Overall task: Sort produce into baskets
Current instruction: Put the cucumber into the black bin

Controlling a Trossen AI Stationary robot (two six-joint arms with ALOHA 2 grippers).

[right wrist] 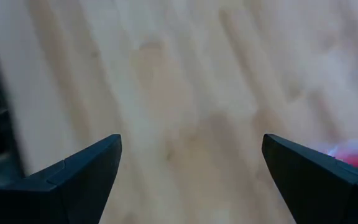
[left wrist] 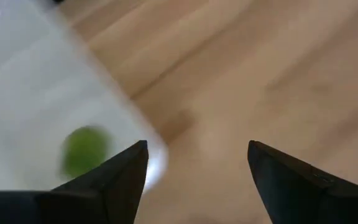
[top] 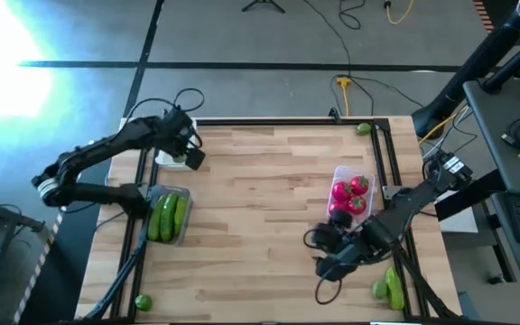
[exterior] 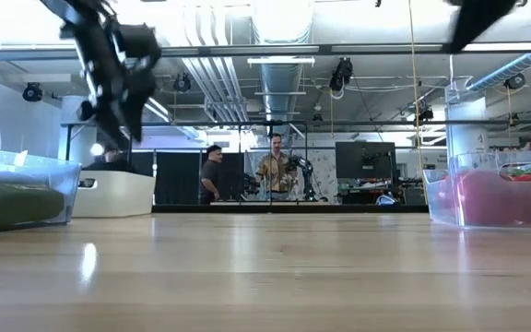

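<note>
— Two grippers, both empty, the right spread wide, the left part open: right gripper (top: 325, 246) low by the tomato tub (top: 351, 196), left gripper (top: 188, 150) over the white tray (top: 165, 159).
— Next?
— Probably the cucumber (top: 394, 282) at five o'clock; close across its middle. A lime (top: 363, 129) waits at one o'clock.

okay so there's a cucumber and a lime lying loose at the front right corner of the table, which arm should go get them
The right, probably. The right gripper is open and empty over the wood, close to the loose cucumber and lime. The left gripper is across the table, over the white tray.
</note>
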